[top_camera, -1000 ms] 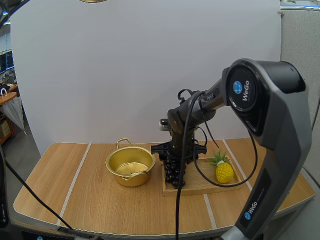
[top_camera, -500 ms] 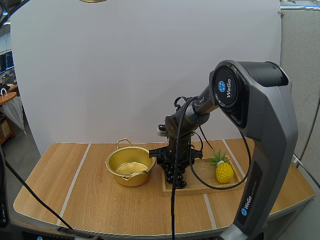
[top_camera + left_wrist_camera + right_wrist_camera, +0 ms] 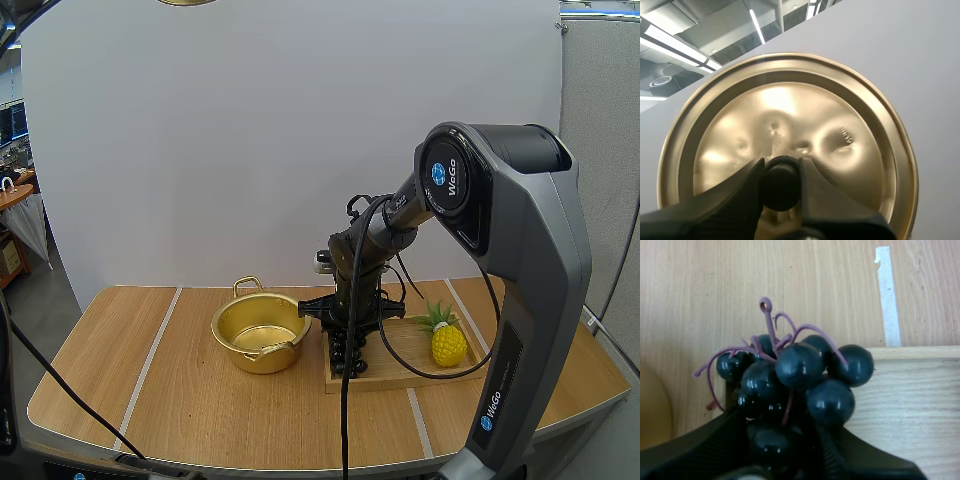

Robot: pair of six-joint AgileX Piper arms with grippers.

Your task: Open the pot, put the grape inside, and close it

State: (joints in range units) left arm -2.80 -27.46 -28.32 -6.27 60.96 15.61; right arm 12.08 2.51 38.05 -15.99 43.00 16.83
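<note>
Right wrist view: my right gripper [image 3: 782,432] is closing on grapes [image 3: 800,370], left gripper [image 3: 781,172] clamps lid [image 3: 805,115]; pot [image 3: 250,355] edge at the left.

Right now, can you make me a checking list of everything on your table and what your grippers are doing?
Surface: light wooden table with pale stripes.
Job's things: round golden metal pot open; its golden lid off; dark bunch of grapes over the left end of the flat wooden tray.
Clutter: yellow toy pineapple upright on the tray.
Grippers: left gripper shut on the lid's black knob; right gripper closing on the grapes.
Cables: black ones by the arms.
Surroundings: white screen behind the table.
</note>
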